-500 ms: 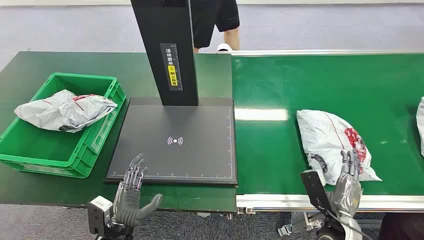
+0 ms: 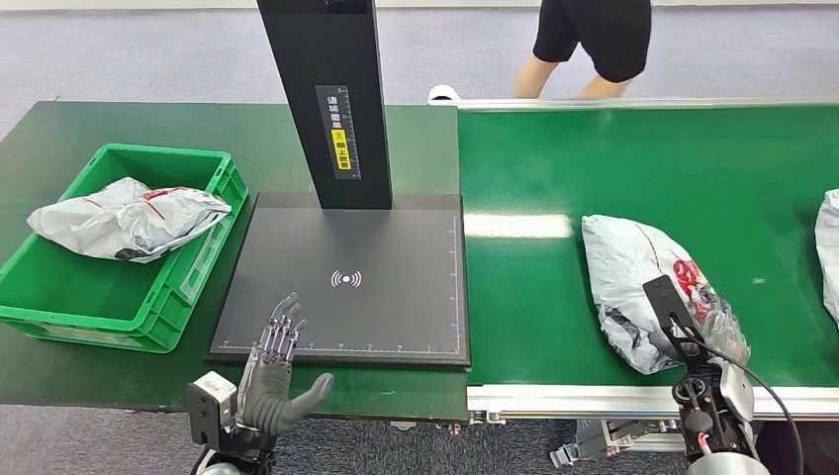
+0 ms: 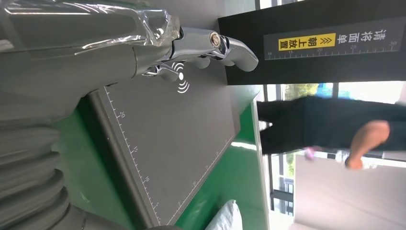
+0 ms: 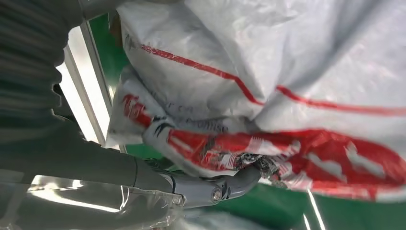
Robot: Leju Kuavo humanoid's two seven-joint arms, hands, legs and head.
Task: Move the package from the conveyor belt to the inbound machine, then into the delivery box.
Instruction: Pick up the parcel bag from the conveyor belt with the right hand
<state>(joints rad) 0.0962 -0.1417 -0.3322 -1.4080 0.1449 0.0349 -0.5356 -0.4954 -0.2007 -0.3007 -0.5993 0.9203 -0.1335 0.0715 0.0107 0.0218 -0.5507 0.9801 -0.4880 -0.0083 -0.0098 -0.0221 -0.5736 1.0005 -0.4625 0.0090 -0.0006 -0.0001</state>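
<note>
A white package with red print (image 2: 633,272) lies on the green conveyor belt (image 2: 613,158), near its front edge. My right hand (image 2: 714,322) reaches into the package's near right corner. In the right wrist view its thumb (image 4: 225,187) and dark fingertips (image 4: 258,165) touch a red-printed fold of the package (image 4: 239,72). My left hand (image 2: 279,371) hovers open, fingers spread, at the front edge of the inbound machine's black plate (image 2: 346,237). The green delivery box (image 2: 188,272) stands at the left, with one white package (image 2: 129,218) inside.
The machine's black post (image 2: 331,99) rises from the back of the plate. Another white package (image 2: 829,252) enters at the belt's right edge. A person in black shorts (image 2: 594,40) stands behind the belt. The left wrist view looks along the plate (image 3: 167,143) toward the post (image 3: 325,48).
My right hand has moved forward onto the package's near corner, wrist turned over. Both belt packages drifted slightly left. The left hand edged forward. The person walked right.
</note>
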